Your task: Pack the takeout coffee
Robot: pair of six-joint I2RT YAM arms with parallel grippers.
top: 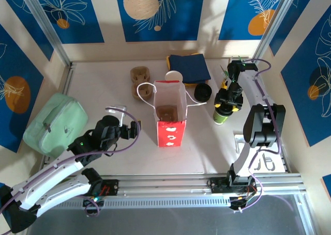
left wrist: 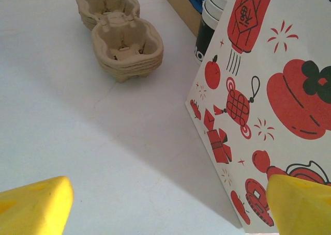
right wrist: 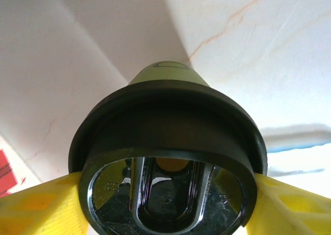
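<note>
While right gripper [top: 228, 103] fingers [right wrist: 36, 206] straddle the takeout coffee [top: 221, 116] at its black lid [right wrist: 165, 126], right of the red paper bag [top: 170, 132], lifting risks the lid popping off (spill). Left gripper [top: 135, 130] gapes left of bag.

One camera high over the near edge, one on each wrist.
The top view looks down across the whole worktop [top: 103, 90]. The left wrist view sits low and faces the paper bag [left wrist: 269, 90] and the cup carriers [left wrist: 121, 44] from close by; both also show from above. The right wrist view looks down on the takeout coffee [right wrist: 168, 121] from very near.
</note>
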